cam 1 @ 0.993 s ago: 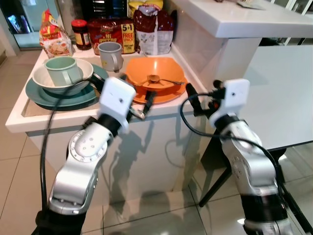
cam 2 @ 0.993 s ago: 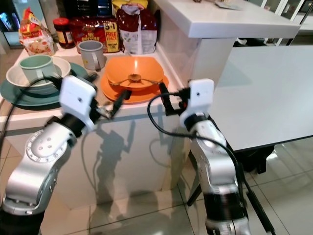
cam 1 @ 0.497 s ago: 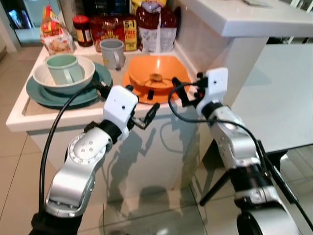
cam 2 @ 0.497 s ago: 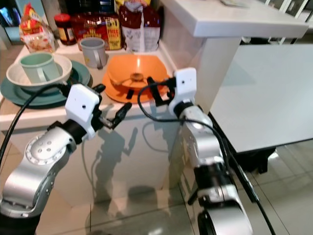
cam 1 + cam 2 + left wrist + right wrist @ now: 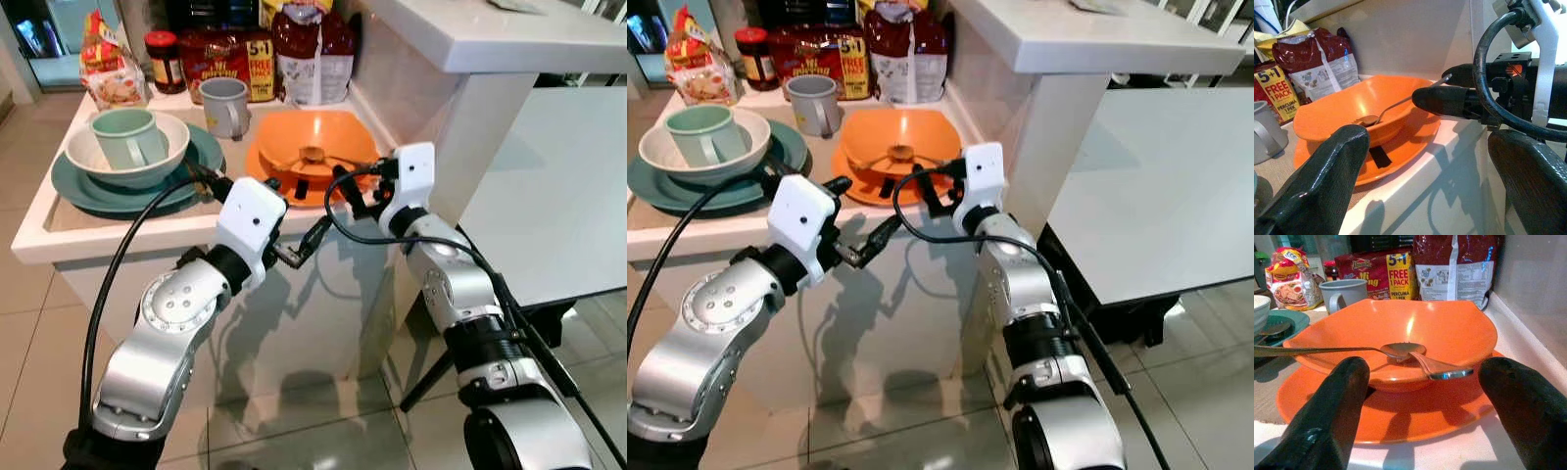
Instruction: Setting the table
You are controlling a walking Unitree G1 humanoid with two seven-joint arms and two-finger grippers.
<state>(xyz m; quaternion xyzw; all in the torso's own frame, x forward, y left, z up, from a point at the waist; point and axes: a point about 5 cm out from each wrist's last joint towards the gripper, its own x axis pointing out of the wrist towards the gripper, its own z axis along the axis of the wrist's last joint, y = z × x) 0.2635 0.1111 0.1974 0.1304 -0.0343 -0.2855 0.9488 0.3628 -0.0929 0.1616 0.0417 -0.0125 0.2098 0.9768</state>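
Note:
An orange bowl (image 5: 312,147) sits on an orange plate (image 5: 277,188) at the counter's front right, with a metal spoon (image 5: 1403,351) lying inside it. My right gripper (image 5: 346,192) is open at the plate's right front rim, level with the counter top; its fingers (image 5: 1337,406) stand wide apart in front of the bowl. My left gripper (image 5: 294,211) is open too, just in front of the counter edge below the plate. The left wrist view looks up at the orange bowl (image 5: 1352,110) and the right gripper's black finger (image 5: 1447,101).
A green plate (image 5: 88,191) carries a white bowl (image 5: 167,157) with a pale green mug (image 5: 125,137). A grey mug (image 5: 225,106), a jar and food packets (image 5: 299,54) stand behind. A raised white ledge (image 5: 470,39) and a white table (image 5: 558,196) lie to the right.
My right gripper has swung left from beside the counter corner to the orange plate's rim. The left gripper has shifted slightly right and lower along the counter front.

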